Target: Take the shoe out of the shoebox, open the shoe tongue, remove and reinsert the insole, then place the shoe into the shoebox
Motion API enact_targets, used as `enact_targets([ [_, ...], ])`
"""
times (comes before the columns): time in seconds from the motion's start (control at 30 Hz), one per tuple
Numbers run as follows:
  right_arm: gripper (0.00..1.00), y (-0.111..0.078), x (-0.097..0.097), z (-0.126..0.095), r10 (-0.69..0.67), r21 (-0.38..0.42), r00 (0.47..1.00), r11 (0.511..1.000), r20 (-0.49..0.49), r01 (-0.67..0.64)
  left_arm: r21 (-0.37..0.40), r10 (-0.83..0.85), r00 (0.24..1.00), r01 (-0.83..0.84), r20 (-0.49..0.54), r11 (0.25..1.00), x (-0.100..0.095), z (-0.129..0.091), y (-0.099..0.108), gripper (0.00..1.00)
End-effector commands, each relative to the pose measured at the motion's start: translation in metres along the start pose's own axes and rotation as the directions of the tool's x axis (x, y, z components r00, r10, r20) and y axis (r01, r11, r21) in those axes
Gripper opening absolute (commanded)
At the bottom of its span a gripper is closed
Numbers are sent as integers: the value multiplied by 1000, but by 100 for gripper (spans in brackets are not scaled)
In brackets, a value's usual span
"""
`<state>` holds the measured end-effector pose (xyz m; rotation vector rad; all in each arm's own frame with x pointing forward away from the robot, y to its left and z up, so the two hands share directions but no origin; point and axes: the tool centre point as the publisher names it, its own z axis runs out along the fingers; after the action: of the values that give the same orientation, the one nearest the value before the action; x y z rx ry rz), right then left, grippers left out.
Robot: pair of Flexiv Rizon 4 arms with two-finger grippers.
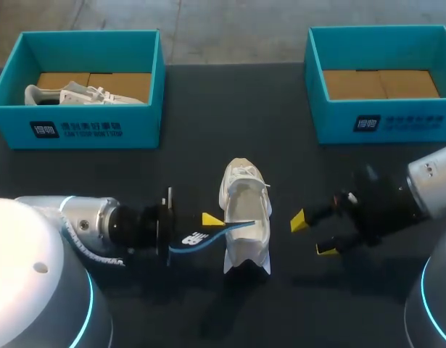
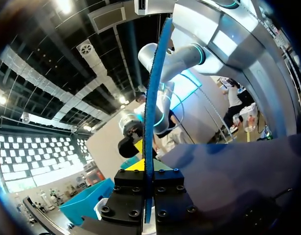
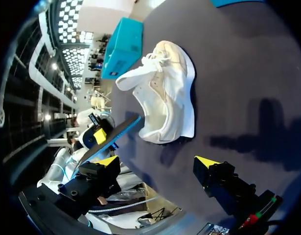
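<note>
The black bench (image 1: 281, 312) carries two teal shoeboxes at its far corners. The left shoebox (image 1: 85, 132) keeps a second white shoe (image 1: 77, 94); the right shoebox (image 1: 397, 125) probably awaits the finished one. The white sneaker (image 1: 244, 210) lies mid-bench with its tongue drawn back so the opening is free. The blue insole (image 1: 201, 238) is clamped edge-on in the left tool (image 1: 208, 226), its far end at that opening; whether it is going out or in, I cannot tell. The right tool (image 1: 312, 234) sits just beside the sneaker with its fingers apart, likely placed to steady it.
</note>
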<state>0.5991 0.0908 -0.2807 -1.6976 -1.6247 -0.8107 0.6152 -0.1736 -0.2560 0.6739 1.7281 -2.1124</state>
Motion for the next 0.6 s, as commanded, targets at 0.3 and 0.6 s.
enact_targets([
  [0.3, 100, -14, -4, 6, -49, -36, 999, 998, -14, 49, -18, -28, 1000, 28, -3, 999, -2, 8, 6, 0],
  [0.6, 100, -15, -6, 10, -69, -50, 997, 996, -16, 68, -42, -56, 998, 56, 4, 998, -3, 7, 15, 0],
])
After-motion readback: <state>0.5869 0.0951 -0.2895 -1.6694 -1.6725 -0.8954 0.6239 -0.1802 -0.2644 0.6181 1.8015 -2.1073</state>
